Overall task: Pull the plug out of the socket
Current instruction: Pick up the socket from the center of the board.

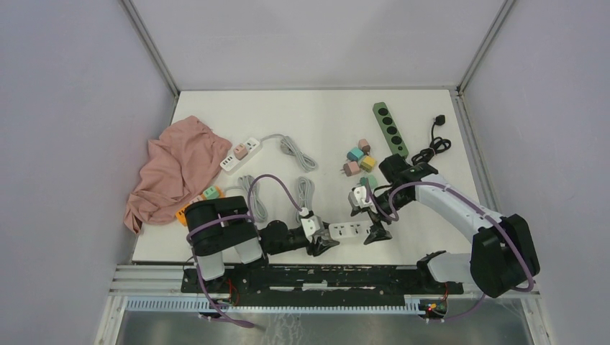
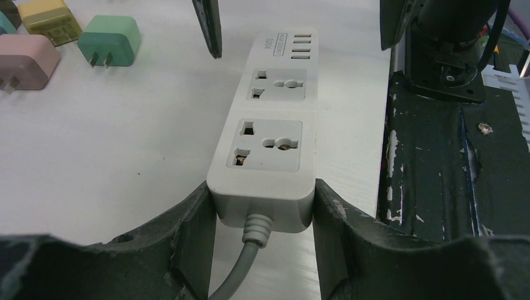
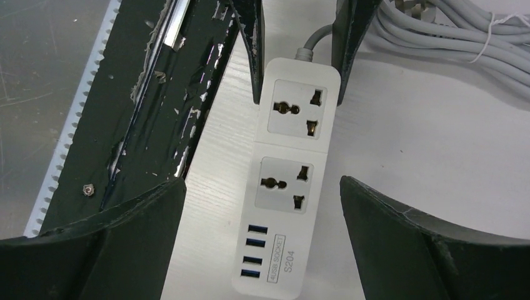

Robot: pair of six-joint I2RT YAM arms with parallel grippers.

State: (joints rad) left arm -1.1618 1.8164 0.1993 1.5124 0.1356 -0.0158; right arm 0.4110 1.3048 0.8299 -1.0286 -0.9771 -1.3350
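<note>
left pincer (image 2: 261,194) pinching power strip (image 2: 270,125) at cord end | right pincer (image 3: 262,187) spread | strip likely light, rigid, slick: hold long sides

My left arm (image 1: 223,233) lies low, stretched toward the cable end of the power strip (image 1: 347,230). My left gripper (image 2: 262,209) is clamped on that end, one finger (image 2: 187,237) pressed to each long side. My right arm (image 1: 460,208) reaches in from the strip's USB end. There my right gripper (image 3: 275,250) straddles the strip, spread wide, touching neither side.
</note>
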